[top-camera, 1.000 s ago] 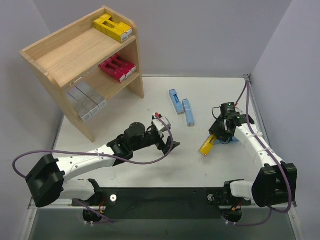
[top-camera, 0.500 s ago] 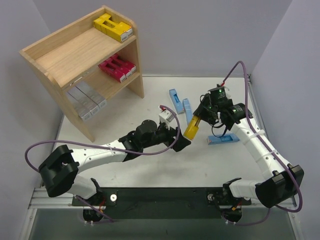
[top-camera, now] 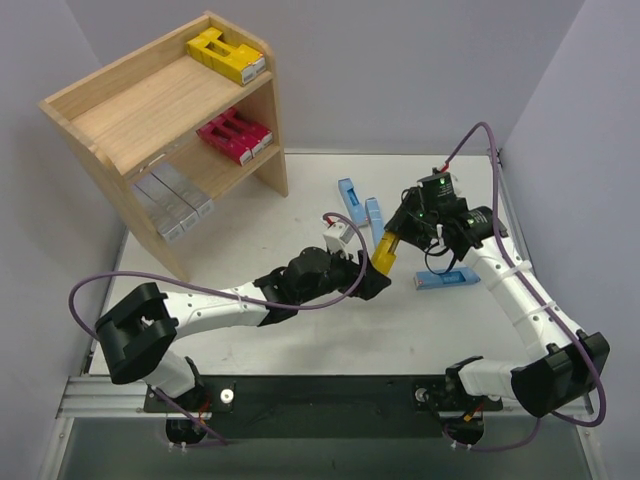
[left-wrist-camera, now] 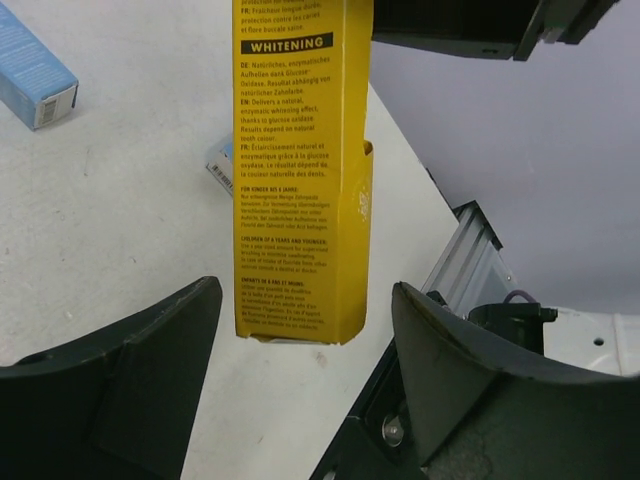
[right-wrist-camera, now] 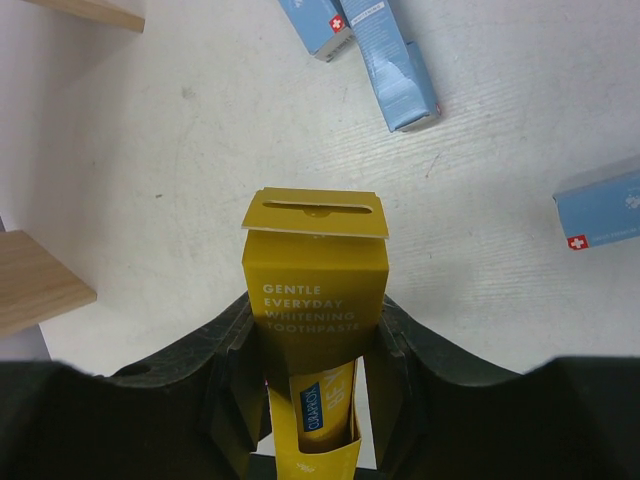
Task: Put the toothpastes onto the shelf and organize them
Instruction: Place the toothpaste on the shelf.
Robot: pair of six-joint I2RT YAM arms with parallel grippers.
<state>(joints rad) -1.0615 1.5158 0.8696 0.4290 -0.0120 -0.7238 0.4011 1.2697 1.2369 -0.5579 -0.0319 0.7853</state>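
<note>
Shelf (top-camera: pixel 140 105): one unit, two tiers.
Silver-grey cartons (top-camera: pixel 175 200): three.
Magenta-red cartons (top-camera: pixel 236 135): three.
Light blue cartons (top-camera: pixel 350 203): three.
Yellow cartons (top-camera: pixel 228 55): two lying together, plus one separate yellow carton (top-camera: pixel 384 252), three in all.
Carton total: twelve, in four colours, three per colour.
Robot arms: two, a left arm (top-camera: pixel 220 305) and a right arm (top-camera: pixel 520 290).
Grippers: two, one per arm, a left gripper (top-camera: pixel 374 280) and a right gripper (top-camera: pixel 397 240).
</note>
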